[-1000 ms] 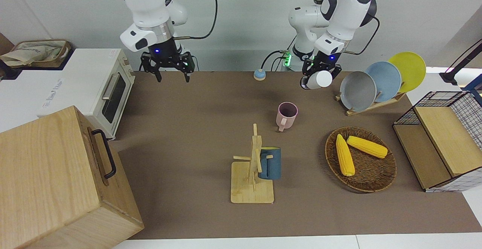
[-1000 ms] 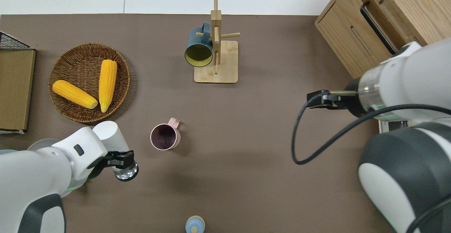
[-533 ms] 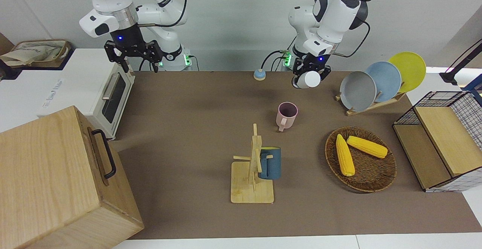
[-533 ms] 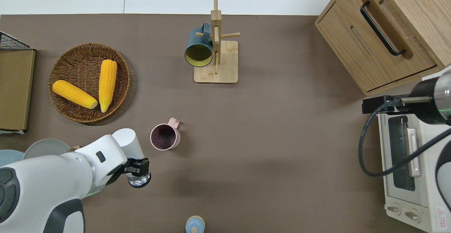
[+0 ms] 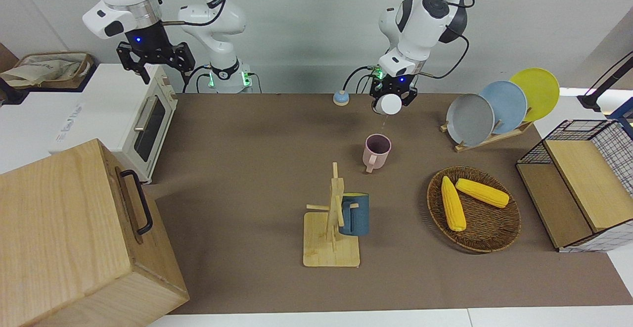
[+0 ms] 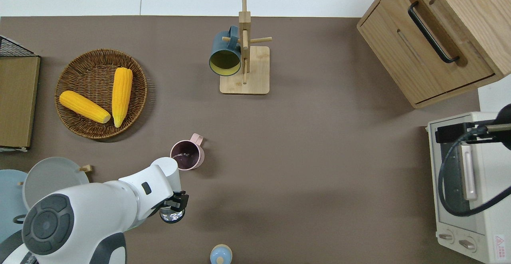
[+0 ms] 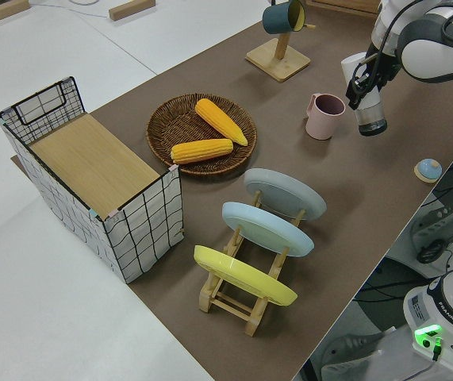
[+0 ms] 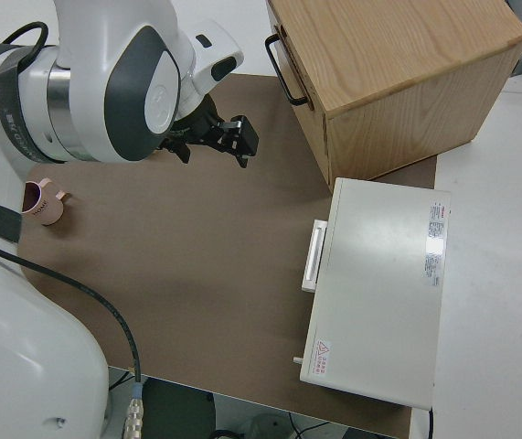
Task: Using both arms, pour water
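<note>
**Pink mug (image 6: pixel 187 155) lies just past the bottle's white end**

We begin at the left arm's end of the desk (image 6: pixel 319 168), where the work is. Our left end effector (image 6: pixel 175 207) is clamped across a bottle (image 6: pixel 172 216) that it holds tipped. The bottle's long axis runs away from the robots, with the clear end nearer them and the white end out over the near rim of the mug. From the front we make out a thin thread of water falling from the white end toward the mug's mouth, so we judge the pour to be under way. What matters next is keeping that end over the opening. The mug stands upright on the desk with its handle pointing away from the robots.

Nothing stands between bottle and mug. The plate rack (image 5: pixel 487 139) and the basket (image 6: pixel 68 124) of corn lie toward this same end, well apart from the mug. A small blue-topped knob (image 6: pixel 220 255) sits nearer the robots. The wooden stand (image 6: pixel 244 72) with a blue cup (image 6: pixel 224 54) hung on it is farther out.

Toward the other end are the wooden box (image 6: pixel 431 32) and the white oven (image 6: pixel 471 200). Our right end effector (image 5: pixel 154 67) is parked, fingers apart and empty, so the left arm is much the nearer to the mug.
</note>
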Robot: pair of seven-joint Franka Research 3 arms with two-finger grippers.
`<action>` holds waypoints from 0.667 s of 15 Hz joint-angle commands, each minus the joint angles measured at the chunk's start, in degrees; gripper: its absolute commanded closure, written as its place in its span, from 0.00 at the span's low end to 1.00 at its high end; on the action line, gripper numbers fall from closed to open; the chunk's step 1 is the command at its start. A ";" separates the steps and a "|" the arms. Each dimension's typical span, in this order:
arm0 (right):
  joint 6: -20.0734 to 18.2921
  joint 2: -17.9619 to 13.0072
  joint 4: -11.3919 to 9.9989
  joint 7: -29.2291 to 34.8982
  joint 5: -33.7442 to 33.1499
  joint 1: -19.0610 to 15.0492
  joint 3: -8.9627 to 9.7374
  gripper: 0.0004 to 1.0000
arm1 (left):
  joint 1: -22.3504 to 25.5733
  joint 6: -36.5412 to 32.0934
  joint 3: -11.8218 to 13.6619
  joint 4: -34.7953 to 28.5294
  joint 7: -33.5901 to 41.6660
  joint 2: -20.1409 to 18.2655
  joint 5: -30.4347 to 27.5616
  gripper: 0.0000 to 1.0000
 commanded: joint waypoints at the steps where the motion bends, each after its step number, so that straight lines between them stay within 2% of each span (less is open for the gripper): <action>1: 0.42 -0.31 -0.75 -0.47 0.38 0.57 0.54 0.01 | -0.70 -1.63 0.03 1.18 -1.17 1.25 -0.60 1.00; 5: 0.42 0.74 0.57 -0.47 0.38 2.07 0.45 0.01 | -0.26 -4.89 0.11 5.13 -2.40 4.59 -0.51 1.00; 10: 0.34 1.36 0.66 -0.56 0.65 1.28 0.45 0.01 | 0.27 -6.91 0.20 6.37 -3.20 6.53 0.54 1.00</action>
